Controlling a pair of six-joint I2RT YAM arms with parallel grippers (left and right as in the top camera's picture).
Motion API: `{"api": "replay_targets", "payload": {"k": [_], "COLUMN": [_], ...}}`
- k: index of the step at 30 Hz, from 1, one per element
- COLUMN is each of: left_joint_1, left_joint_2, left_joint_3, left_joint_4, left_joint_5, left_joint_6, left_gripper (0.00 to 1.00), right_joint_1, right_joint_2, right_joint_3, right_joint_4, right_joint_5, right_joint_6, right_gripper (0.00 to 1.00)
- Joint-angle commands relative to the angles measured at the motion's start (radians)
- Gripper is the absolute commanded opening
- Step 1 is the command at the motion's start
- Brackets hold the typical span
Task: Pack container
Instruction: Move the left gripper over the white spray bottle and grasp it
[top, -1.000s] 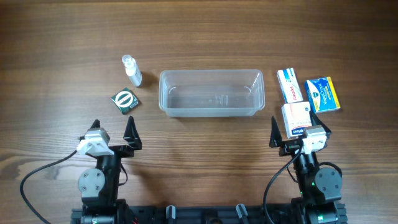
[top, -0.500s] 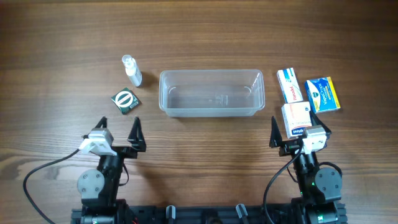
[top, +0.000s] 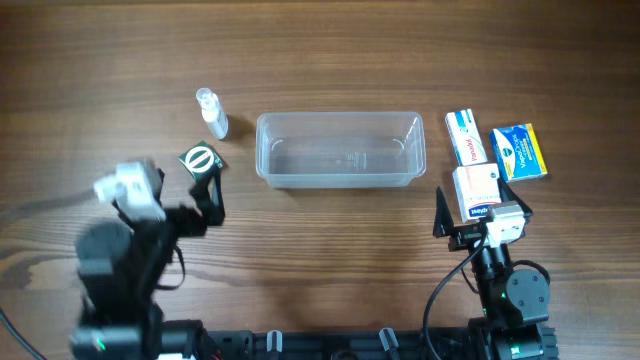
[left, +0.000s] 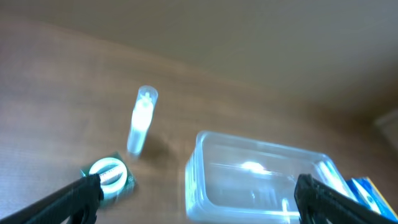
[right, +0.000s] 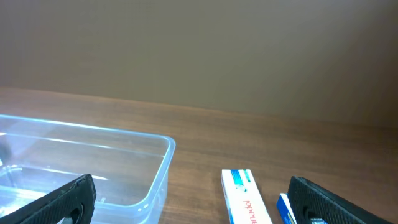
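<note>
Container (top: 340, 150) sits mid-way across the surface (top: 330, 60), spray bottle (top: 211, 112) and dark packet (top: 201, 162) to its left, boxes (top: 465, 136) to its right. Left end effector (left: 199, 183), spread, hovers near the packet; right end effector (right: 192, 183) spread, holding nothing.

We see a clear, glossy plastic container (top: 300, 150) on a matt, grained wooden desk (top: 320, 50), near a translucent plastic bottle (top: 212, 114) and a smooth blue cardboard box (top: 519, 151).
</note>
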Motion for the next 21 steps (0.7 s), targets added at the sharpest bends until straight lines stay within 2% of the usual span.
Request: {"api": "replay_targets", "payload": {"k": [1,5,14,18,21], "left_joint_1": [-0.002,-0.002,-0.002,-0.002,-0.002], "left_joint_2": [0.305,0.505,0.735,0.83,0.896], "left_joint_3": [0.318,0.451,0.451,0.449,0.444], "left_joint_4": [-0.169,-0.248,-0.315,-0.37,-0.385], "left_joint_5": [-0.011,-0.011,-0.066,-0.226,-0.253], "left_joint_6": [-0.008,-0.009,-0.011,-0.16,-0.232], "left_gripper": [1.0,1.0,1.0,1.0,1.0], "right_joint_1": [-0.005,-0.005,-0.005,-0.005,-0.005], "right_joint_2": [-0.003,-0.003,-0.003,-0.003,-0.003], "right_joint_3": [-0.001,-0.001,-0.001,-0.001,-0.001], "right_joint_4": [0.003,0.003,0.003,0.003,0.003], "right_joint_5": [-0.02,-0.02,-0.02,-0.02,-0.02], "right_joint_6": [0.015,0.015,0.015,0.015,0.015], "right_gripper": [1.0,1.0,1.0,1.0,1.0]}}
